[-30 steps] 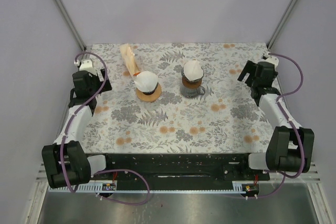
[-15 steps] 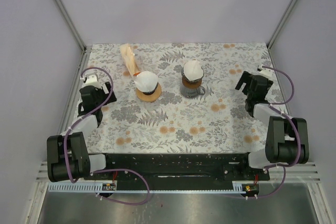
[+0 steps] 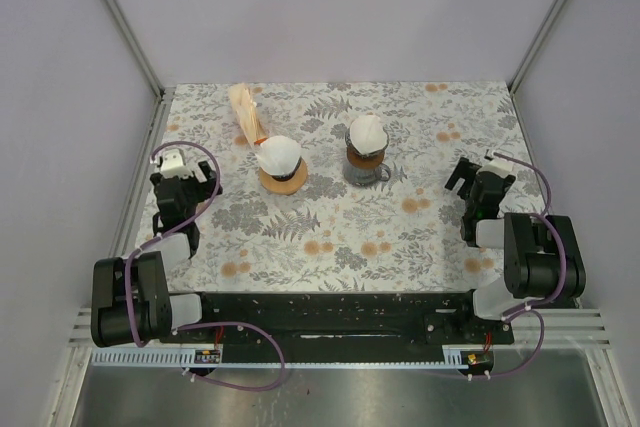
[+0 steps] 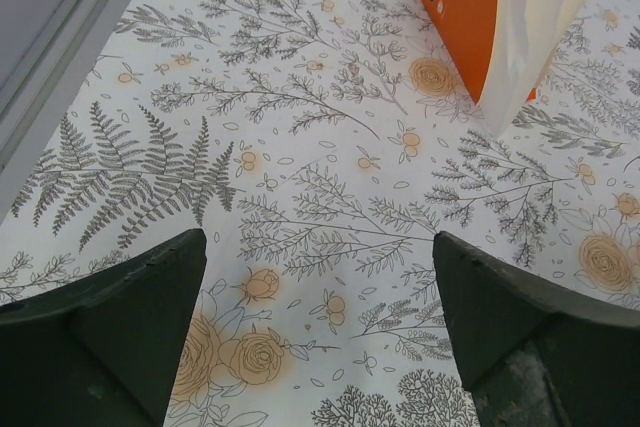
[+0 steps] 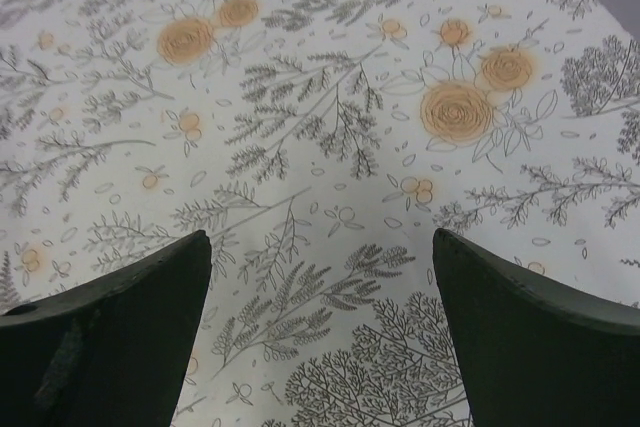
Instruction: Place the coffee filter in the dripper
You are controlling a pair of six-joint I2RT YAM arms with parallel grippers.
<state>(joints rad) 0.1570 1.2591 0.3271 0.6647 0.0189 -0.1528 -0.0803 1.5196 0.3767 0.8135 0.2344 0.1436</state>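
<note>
A white paper filter sits in a dripper with a round brown base at the back left of the table. A second white filter sits in a glass dripper to its right. A bag of spare filters lies behind them; its orange label and white plastic show in the left wrist view. My left gripper is open and empty, low over the cloth at the left edge. My right gripper is open and empty at the right side.
The floral tablecloth covers the table. Metal frame posts rise at the back corners, with grey walls around. The table's left rail shows in the left wrist view. Both arm bases stand at the near edge.
Both arms have folded back toward the near edge, and both grippers have moved nearer and lower. The drippers, filters and bag have not moved.
</note>
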